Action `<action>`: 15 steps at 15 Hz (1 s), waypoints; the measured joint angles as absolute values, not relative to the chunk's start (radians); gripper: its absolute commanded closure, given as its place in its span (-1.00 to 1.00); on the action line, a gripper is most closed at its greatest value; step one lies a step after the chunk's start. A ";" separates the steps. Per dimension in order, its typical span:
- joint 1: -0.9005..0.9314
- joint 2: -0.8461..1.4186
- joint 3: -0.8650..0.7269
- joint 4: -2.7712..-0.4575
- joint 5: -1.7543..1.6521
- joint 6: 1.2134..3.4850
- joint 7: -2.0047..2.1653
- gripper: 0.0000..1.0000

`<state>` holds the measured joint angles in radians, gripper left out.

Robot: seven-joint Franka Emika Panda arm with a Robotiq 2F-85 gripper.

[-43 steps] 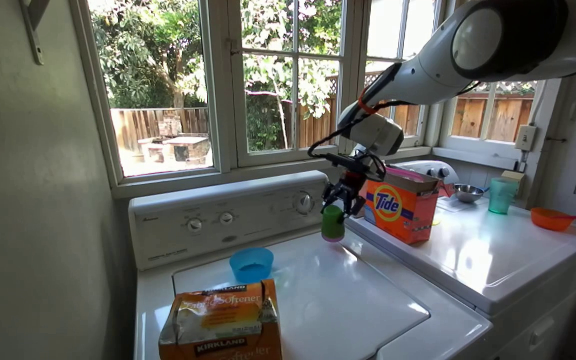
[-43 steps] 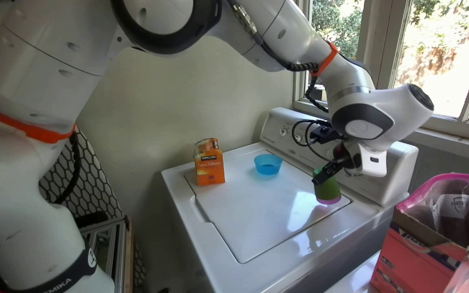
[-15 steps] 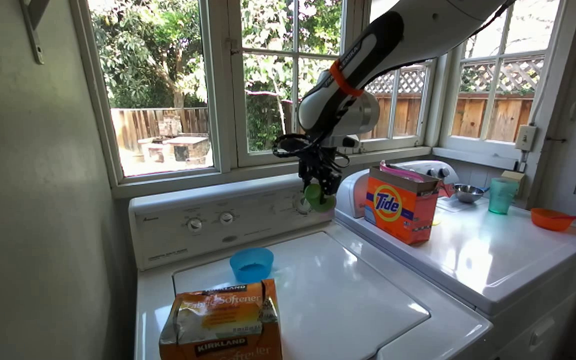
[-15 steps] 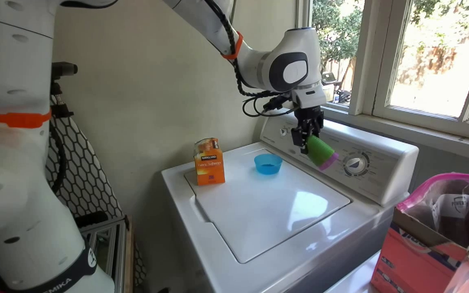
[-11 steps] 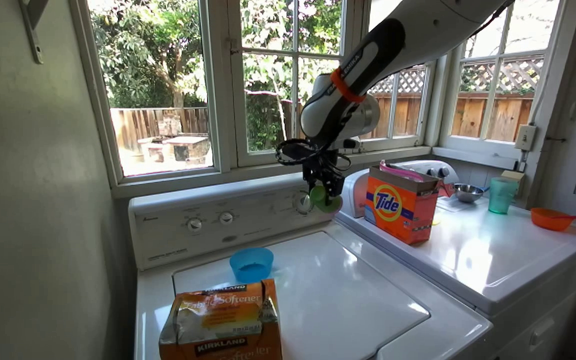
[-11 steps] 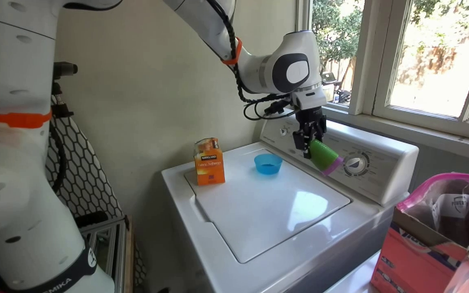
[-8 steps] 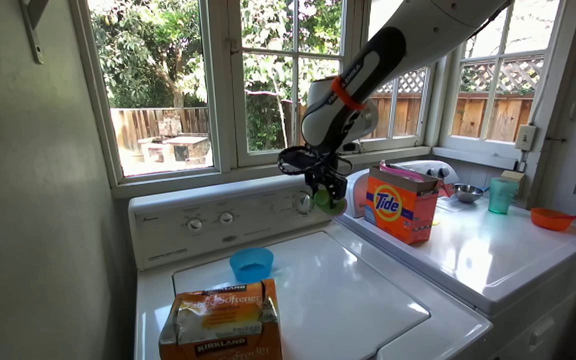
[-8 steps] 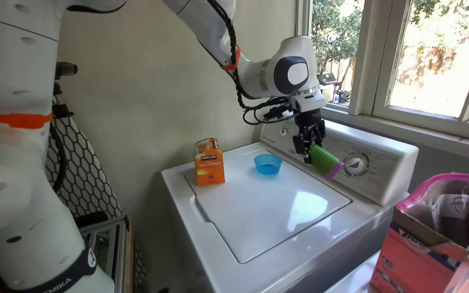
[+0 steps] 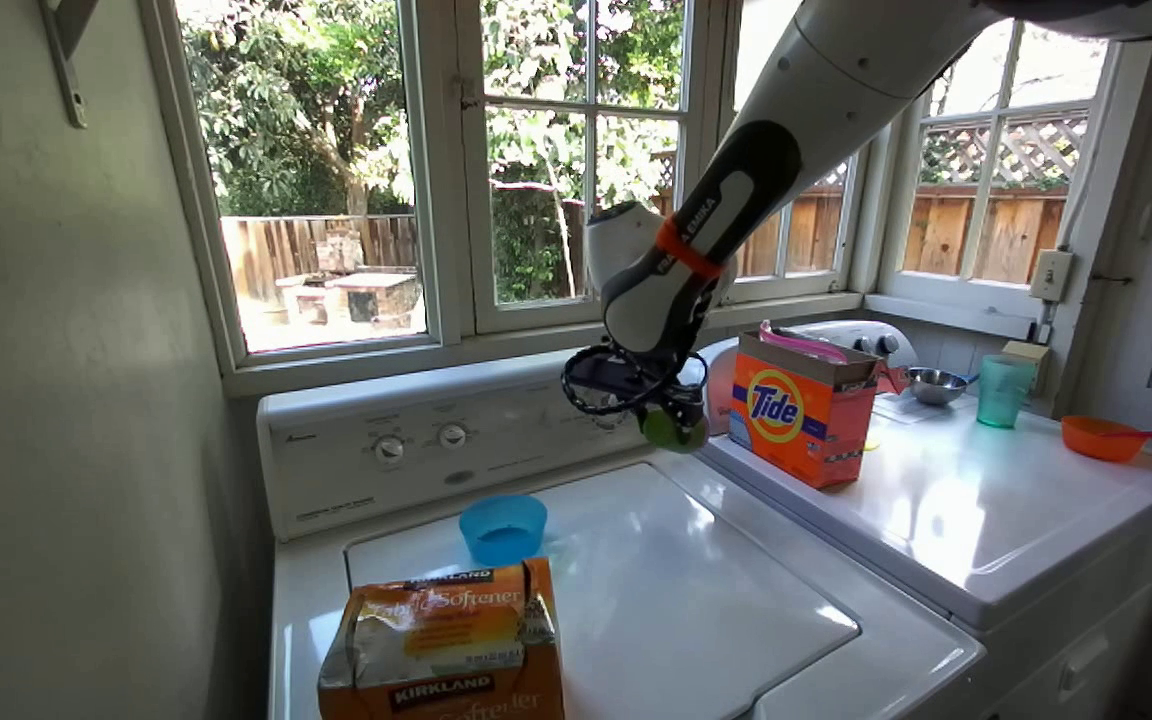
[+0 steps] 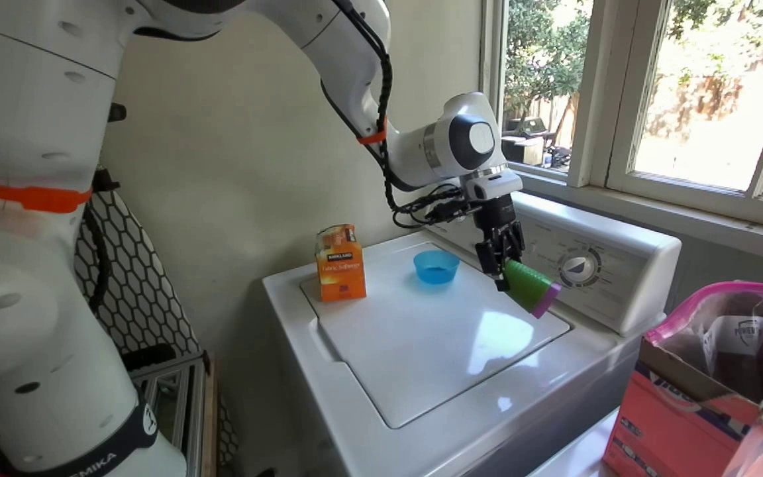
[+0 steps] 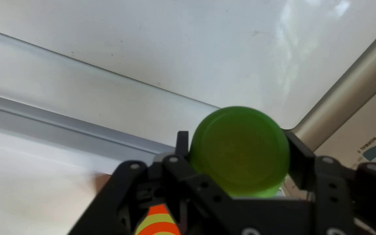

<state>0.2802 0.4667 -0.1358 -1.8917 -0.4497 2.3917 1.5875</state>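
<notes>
A green cup with a purple rim (image 10: 528, 286) is held in the air above the washer lid (image 10: 434, 344), with my gripper (image 10: 505, 270) shut on its sides. The cup lies tilted, its purple mouth pointing down and away from the gripper. In the wrist view the closed green base of the cup (image 11: 240, 150) faces the camera, with a black finger pressed to either side. A blue bowl (image 9: 503, 530) stands on the lid in both exterior views; what lies inside is hard to make out. Beside it is the orange Kirkland fabric softener box (image 10: 342, 268).
Behind the lid rises the washer's control panel (image 9: 496, 440). On the neighbouring machine stands an open Tide box (image 9: 801, 420), close to the gripper. Farther along are a steel bowl (image 9: 936, 386), a teal cup (image 9: 1004, 390) and an orange bowl (image 9: 1101, 440).
Nearly three seconds ago the cup hung mouth down; it was then tilted. Over the last second gripper and cup have come lower, nearer the lid and the Tide box. The grip is unchanged.
</notes>
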 measured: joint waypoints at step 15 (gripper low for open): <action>0.331 0.685 -0.160 -1.691 -0.496 2.455 1.632 -0.41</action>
